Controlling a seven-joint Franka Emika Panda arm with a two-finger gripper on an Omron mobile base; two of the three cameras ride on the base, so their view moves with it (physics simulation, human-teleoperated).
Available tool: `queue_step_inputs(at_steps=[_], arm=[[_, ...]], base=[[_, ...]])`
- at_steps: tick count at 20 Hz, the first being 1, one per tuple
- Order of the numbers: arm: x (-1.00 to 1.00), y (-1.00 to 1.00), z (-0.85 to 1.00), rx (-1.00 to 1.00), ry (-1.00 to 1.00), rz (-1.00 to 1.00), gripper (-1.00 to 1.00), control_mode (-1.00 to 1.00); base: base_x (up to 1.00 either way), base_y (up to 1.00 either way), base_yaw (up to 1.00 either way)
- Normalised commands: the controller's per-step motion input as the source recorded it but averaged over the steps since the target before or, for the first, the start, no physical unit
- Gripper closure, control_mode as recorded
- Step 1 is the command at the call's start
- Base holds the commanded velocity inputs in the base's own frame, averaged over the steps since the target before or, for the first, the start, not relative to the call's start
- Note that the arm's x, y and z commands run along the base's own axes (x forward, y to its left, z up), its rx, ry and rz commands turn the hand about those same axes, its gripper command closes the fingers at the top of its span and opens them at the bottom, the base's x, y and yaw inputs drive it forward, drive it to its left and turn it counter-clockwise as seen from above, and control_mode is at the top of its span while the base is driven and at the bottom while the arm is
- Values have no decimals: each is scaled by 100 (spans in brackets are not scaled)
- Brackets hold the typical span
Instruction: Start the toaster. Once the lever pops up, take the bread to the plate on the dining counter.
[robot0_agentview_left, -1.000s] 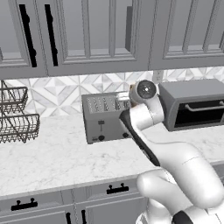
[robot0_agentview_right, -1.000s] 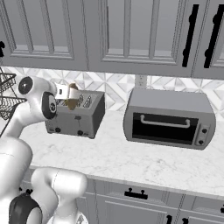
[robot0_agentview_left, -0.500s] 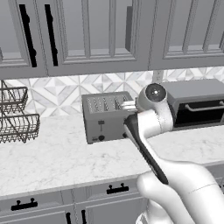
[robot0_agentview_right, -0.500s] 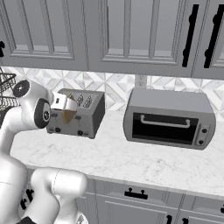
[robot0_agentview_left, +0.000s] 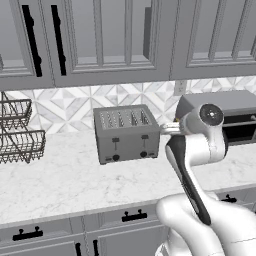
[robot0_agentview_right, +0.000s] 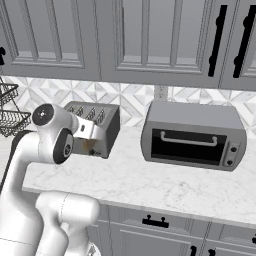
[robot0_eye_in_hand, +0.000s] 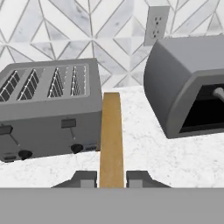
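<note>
Gripper (robot0_eye_in_hand: 111, 179) pinching bread (robot0_eye_in_hand: 110, 139) edge-on, clear of the toaster (robot0_eye_in_hand: 48, 109), above the bench's mid-span. My worry: thin grip; a fast swing toward the dining counter could slip it loose.

Both base views flank the toaster (robot0_agentview_left: 126, 134); hand view faces it closely.

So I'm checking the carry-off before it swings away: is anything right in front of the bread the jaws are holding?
Nothing visible blocks it. The bread sits clamped in the jaws, clear of the toaster on one side and the toaster oven on the other. The plate's location can't be judged.
</note>
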Motion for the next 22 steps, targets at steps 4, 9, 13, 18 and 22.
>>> queue_step_inputs(at_steps=[4, 9, 13, 18, 22], arm=[[-40, -16, -3, 0, 0, 0, 100, -100], [-44, 0, -8, 0, 3, 0, 100, -100], [-50, 0, 0, 0, -1, 0, 100, -100], [-52, 0, 0, 0, -5, 0, 100, -100], [-6, 0, 0, 0, 0, 0, 100, 100]], base=[[0, 0, 0], [0, 0, 0], [0, 0, 0], [0, 0, 0], [0, 0, 0]])
